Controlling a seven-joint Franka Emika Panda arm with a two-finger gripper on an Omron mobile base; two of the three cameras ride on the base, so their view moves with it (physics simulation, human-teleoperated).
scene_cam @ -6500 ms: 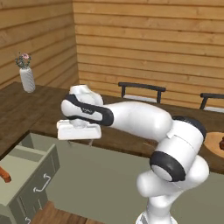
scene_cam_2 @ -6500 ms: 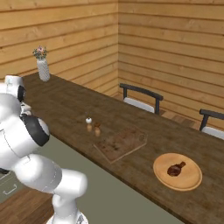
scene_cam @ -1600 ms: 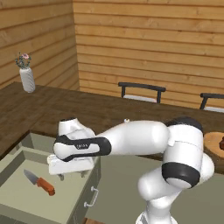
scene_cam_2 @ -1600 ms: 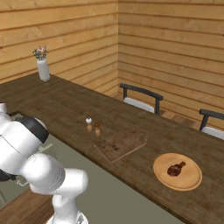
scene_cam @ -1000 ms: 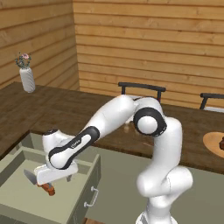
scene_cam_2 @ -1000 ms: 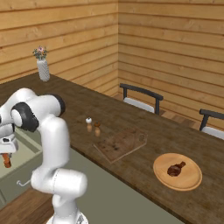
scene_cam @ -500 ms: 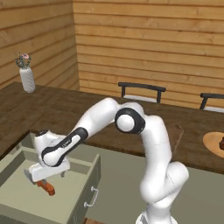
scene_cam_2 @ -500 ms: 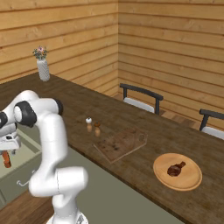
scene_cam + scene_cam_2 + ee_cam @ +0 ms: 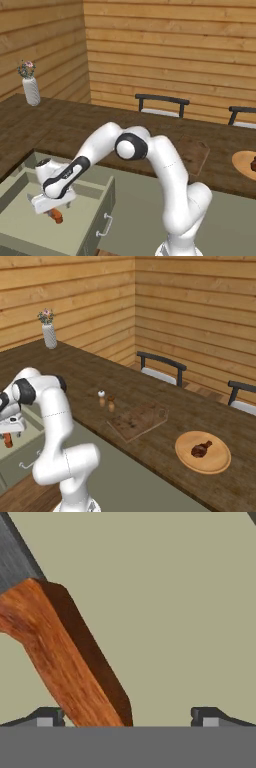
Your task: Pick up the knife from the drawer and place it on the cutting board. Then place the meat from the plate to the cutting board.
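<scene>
i have the pincer (image 9: 125,717) wide open and empty, low inside the open drawer (image 9: 75,231). the knife (image 9: 60,657) lies flat on the drawer floor, its orange handle between the two fingertips (image 9: 47,716), nearer the left one.

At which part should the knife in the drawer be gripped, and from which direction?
Grip the knife by its chunky orange-red handle, coming straight down from above: it lies flat on the floor of the drawer, and the blade is thin and sharp. The open gripper already straddles the handle.
</scene>
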